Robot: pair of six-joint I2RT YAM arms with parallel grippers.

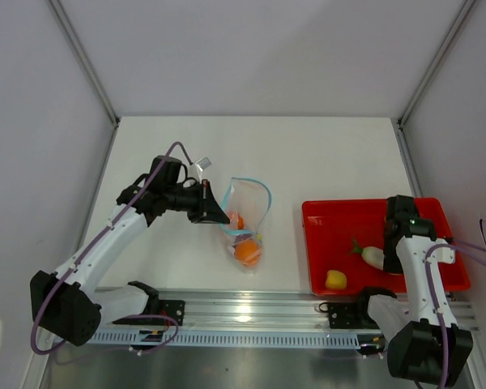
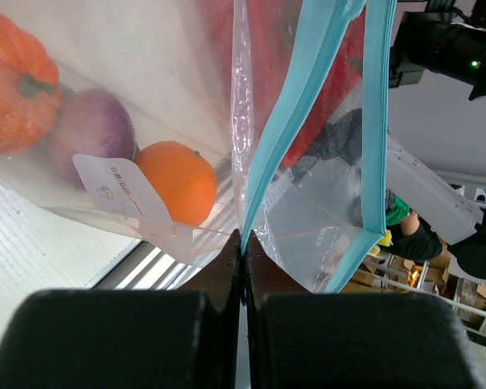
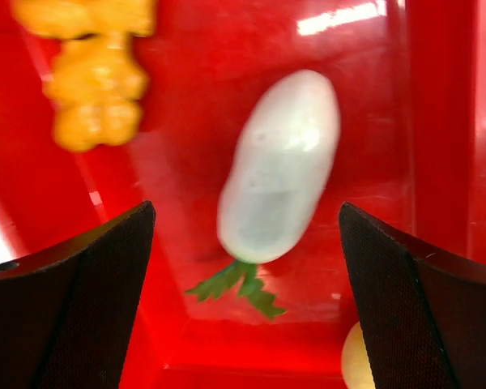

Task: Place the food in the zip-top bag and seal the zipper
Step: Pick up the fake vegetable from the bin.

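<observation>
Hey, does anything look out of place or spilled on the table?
Nothing looks spilled or damaged. The zip-top bag is unsealed, its edge pinched by the left gripper, with food inside. A white piece and yellow pieces lie in the red tray, below the open right gripper.

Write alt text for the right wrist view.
The open right gripper hangs over a white piece with green leaves, which lies in the red tray. A blurred lumpy yellow piece lies upper left; another yellow bit shows at the bottom edge.
</observation>
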